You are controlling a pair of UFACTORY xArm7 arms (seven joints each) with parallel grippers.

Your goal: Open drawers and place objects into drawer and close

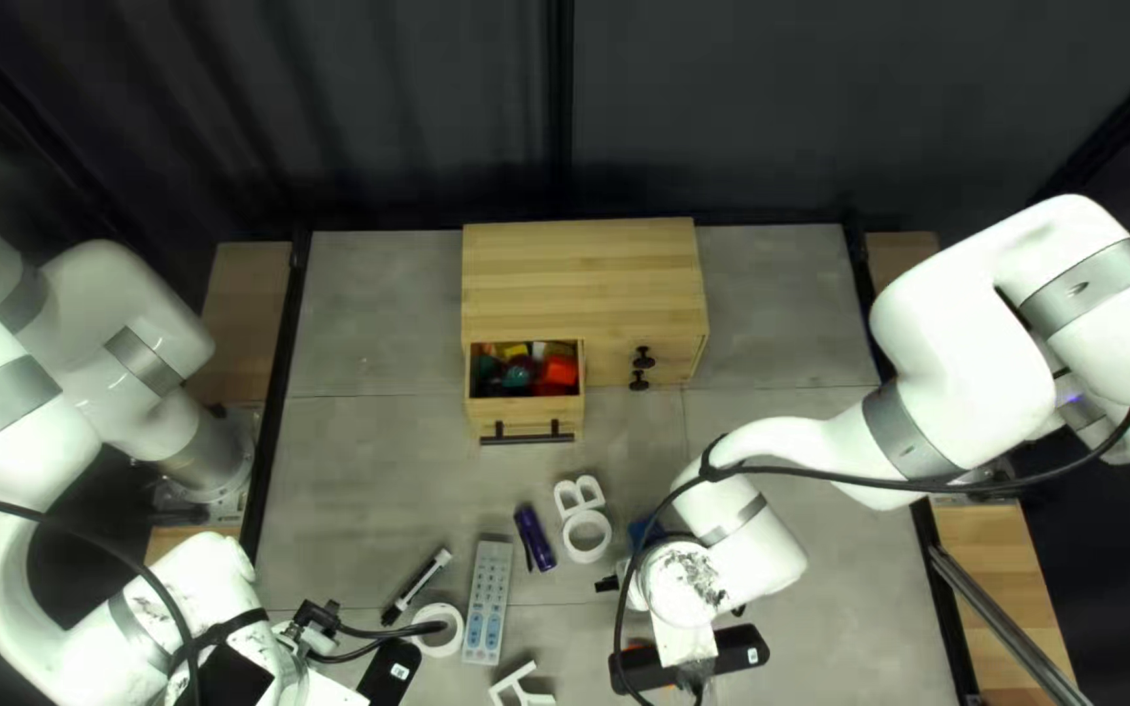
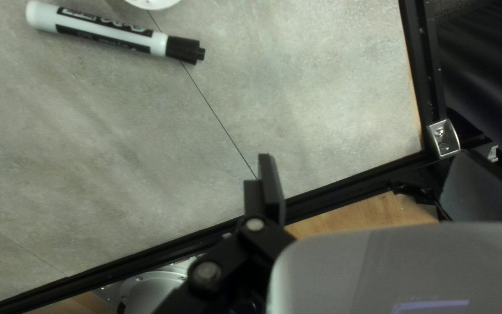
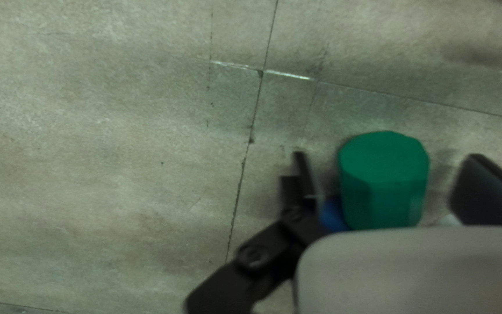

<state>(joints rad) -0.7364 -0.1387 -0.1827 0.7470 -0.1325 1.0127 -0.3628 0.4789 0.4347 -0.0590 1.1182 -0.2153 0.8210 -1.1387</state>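
right tool [image 3: 389, 158], seen from its own wrist: the two fingers stand wide apart, with a green faceted block [image 3: 383, 180] lying between them, a gap showing on either side; nothing is gripped. a blue object [image 3: 333, 214] sits beside the block, close to the nearer-set finger. the block's flat, many-sided face is visible, its side walls running back toward the tool's base; whether its long axis is upright or tilted cannot be told. the right arm is judged the nearer for this piece, and the coming move probably calls for centring, then closing across the side walls. closing off-centre could push the block into one finger or catch the blue object.

the open drawer [image 1: 526, 419], already holding coloured pieces [image 1: 526, 369], projects from the wooden cabinet [image 1: 585, 281], up and to the left of the right arm's wrist in the top left view.

left tool [image 2: 364, 156]: fingers well apart, nothing held; a capped marker [image 2: 111, 34] lies ahead of it, off to one side, on the counter [image 2: 117, 145].
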